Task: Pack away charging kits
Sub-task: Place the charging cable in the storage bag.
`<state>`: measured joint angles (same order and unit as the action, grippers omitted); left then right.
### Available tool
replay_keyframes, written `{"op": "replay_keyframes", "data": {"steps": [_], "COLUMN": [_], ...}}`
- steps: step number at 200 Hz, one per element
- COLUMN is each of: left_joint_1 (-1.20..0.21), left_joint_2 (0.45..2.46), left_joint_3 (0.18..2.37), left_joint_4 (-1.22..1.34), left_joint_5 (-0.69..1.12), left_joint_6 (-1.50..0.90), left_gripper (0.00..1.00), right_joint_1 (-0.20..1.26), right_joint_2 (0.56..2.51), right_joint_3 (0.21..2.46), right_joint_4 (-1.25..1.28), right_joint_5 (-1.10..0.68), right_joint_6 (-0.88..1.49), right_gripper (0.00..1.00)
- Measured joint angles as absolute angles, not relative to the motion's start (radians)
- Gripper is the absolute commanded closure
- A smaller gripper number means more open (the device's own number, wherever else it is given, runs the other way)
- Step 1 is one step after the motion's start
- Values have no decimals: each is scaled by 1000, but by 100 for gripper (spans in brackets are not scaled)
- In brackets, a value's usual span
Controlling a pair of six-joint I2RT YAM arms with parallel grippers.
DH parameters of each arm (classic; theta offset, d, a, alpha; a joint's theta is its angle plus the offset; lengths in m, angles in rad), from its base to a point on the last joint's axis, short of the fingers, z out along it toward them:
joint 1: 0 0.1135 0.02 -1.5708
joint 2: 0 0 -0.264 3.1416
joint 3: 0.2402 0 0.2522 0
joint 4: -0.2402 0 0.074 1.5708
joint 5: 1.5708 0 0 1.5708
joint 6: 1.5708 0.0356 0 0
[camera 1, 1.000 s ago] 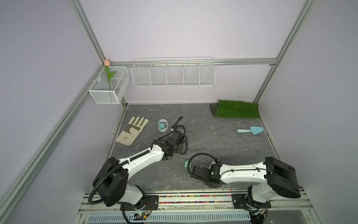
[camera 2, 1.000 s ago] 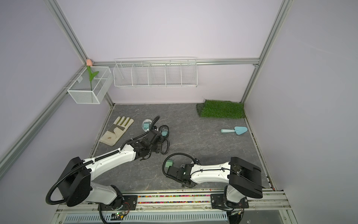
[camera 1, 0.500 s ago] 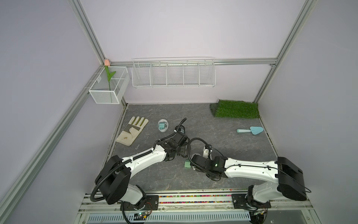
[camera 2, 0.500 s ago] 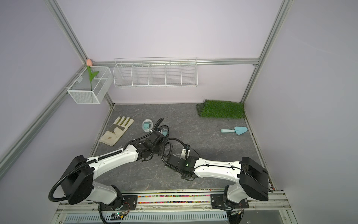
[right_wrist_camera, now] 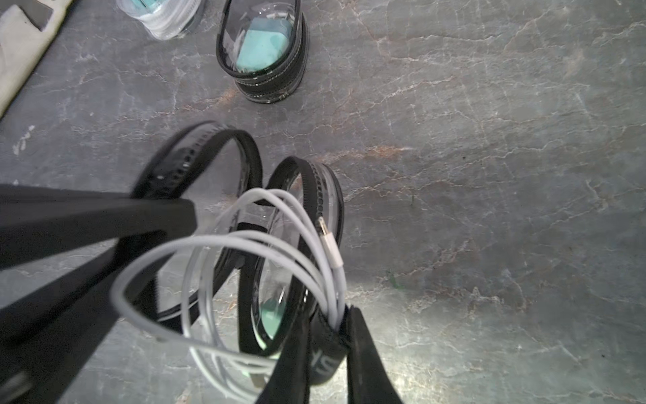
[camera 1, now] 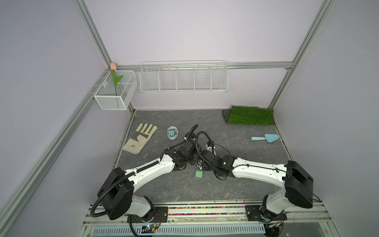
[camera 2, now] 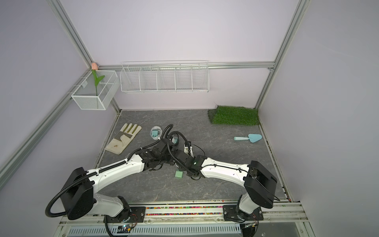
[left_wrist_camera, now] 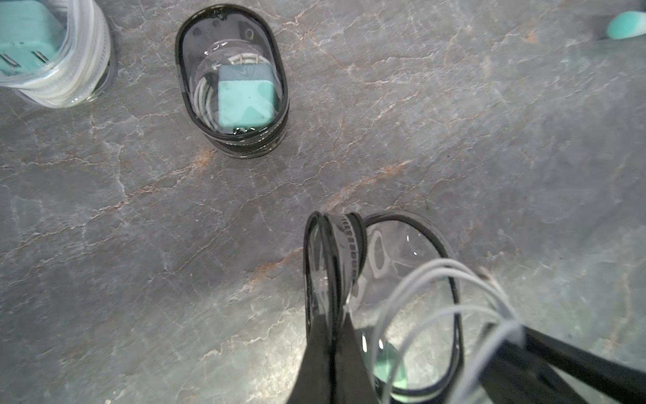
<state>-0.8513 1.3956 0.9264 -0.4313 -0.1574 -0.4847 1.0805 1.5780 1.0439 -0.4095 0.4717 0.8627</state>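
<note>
While left jaws clamp the case rim [left_wrist_camera: 353, 245], right jaws pinch the cable [right_wrist_camera: 332, 252] beside it.

You are seeing just one trace of lettering: white characters on the black strip [right_wrist_camera: 325, 362] caught between the right gripper's [right_wrist_camera: 337, 320] fingers, beside the white cable [right_wrist_camera: 330, 252]. They are showing cut off and blurred, so you are not reading them reliably.

The tabletop [camera 1: 235, 131] is dark grey, marbled with white and rust veins. The charger block [camera 1: 198, 174] is mint green, the cable [right_wrist_camera: 279, 245] white. The black-rimmed case [right_wrist_camera: 334, 196] is clear, like the white-rimmed case [left_wrist_camera: 87, 70]. The grass mat [camera 1: 250, 118] is green, the trowel [camera 1: 266, 137] light blue, the glove [camera 1: 140, 141] beige with grey strips.
</note>
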Motion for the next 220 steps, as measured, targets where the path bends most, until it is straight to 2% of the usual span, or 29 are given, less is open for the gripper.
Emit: {"op": "replay_keyframes", "data": {"steps": [36,87,220], "left_joint_1": [-851,-851,-857], "left_joint_2": [1308,1313,1479], "left_joint_3": [918,886,848], "left_joint_4": [-410,-374,-260], "left_joint_5": [-102,-19,20], "left_joint_6": [-485,-485,-501], "left_gripper": [100,100,100], "right_joint_1": [1045,1024,945], "right_joint_2": [1586,1604,1662], "right_joint_3": [1043,1045,1086], "right_joint_4": [-374,-379,-449], "right_joint_5": [439,399,204], "right_joint_6": [827,799,843], "right_gripper": [94,94,94]}}
